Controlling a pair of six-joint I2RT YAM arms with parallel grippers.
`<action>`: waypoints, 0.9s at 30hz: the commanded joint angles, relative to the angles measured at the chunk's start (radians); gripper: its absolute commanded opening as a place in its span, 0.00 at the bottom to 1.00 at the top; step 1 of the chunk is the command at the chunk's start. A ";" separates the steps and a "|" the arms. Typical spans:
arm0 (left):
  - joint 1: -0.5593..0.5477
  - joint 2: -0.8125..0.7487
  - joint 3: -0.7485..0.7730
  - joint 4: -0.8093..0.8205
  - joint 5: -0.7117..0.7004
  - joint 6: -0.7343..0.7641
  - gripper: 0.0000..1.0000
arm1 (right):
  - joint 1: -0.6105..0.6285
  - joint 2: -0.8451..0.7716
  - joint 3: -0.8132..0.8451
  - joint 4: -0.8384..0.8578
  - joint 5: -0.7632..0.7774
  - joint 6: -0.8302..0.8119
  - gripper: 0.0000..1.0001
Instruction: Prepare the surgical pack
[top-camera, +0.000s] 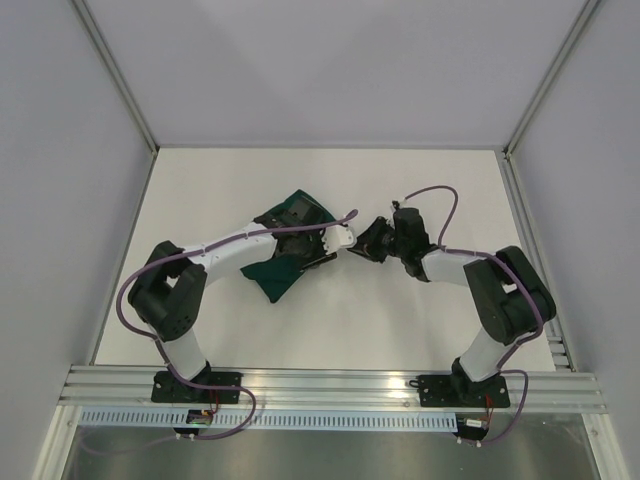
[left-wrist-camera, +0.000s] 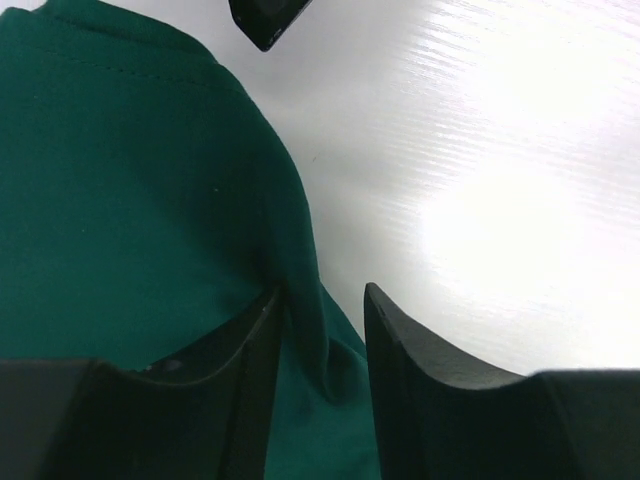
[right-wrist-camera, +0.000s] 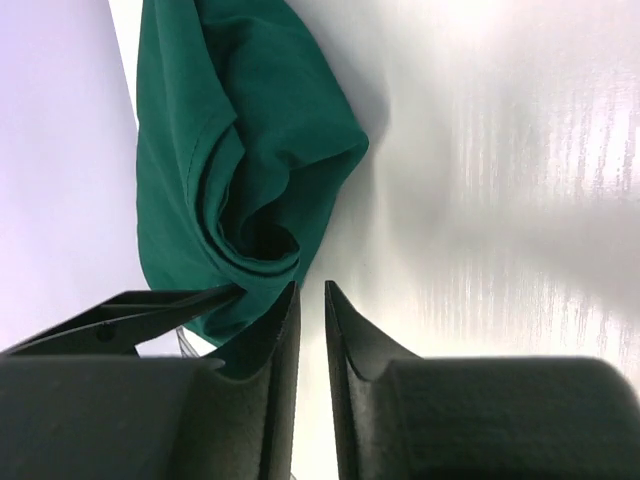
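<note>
The dark green cloth drape (top-camera: 278, 272) lies crumpled in a loose heap on the white table (top-camera: 430, 190), a little toward 9 o'clock from the table's middle. In the top view its folds run from 1 o'clock down to 7 o'clock, and the left arm crosses above it.

The left gripper (left-wrist-camera: 320, 292) sits at the heap's 3 o'clock edge. Its jaws stand apart, released. A raised fold of the cloth runs up between them and lies against the finger on the 9 o'clock side of the wrist view. A sliver of bare table shows between the fold and the other finger (left-wrist-camera: 410, 360), so nothing is pinched.

The right gripper (right-wrist-camera: 310, 285) is just beside the left one, on its 3 o'clock side in the top view, low over bare table. Its jaws are parted only by a narrow slit, with nothing in it. In its wrist view the bunched drape sits at 11 o'clock from the fingertips, rolled in on itself, with its nearest fold close to one finger (right-wrist-camera: 275, 360)
</note>
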 joint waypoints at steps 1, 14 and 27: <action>-0.013 0.008 0.042 -0.070 0.092 -0.007 0.46 | 0.002 -0.051 0.047 -0.024 -0.035 -0.104 0.20; -0.014 -0.154 0.042 -0.139 0.065 -0.042 0.63 | 0.036 -0.015 0.181 -0.092 -0.008 -0.227 0.42; -0.013 -0.075 -0.122 -0.107 -0.010 0.025 0.32 | 0.033 0.090 0.238 -0.223 0.118 -0.267 0.00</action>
